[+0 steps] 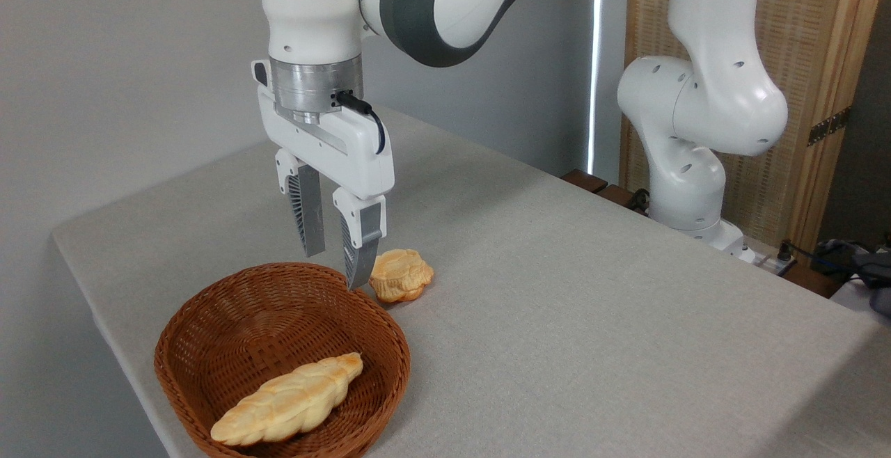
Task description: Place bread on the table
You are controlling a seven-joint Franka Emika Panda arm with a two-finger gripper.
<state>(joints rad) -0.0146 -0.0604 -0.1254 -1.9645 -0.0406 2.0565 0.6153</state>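
Observation:
The bread (289, 400), a long braided golden loaf, lies inside the brown wicker basket (390, 346) at the near left corner of the table (592, 305). My gripper (333, 268) hangs open above the basket's far rim, fingers pointing down, nothing between them. It is well above and behind the bread, not touching it.
A small round ridged bun (400, 275) rests on the grey cloth just behind the basket, beside my right fingertip. The arm's white base (686, 186) stands at the table's far right edge. The table's left edge runs close to the basket.

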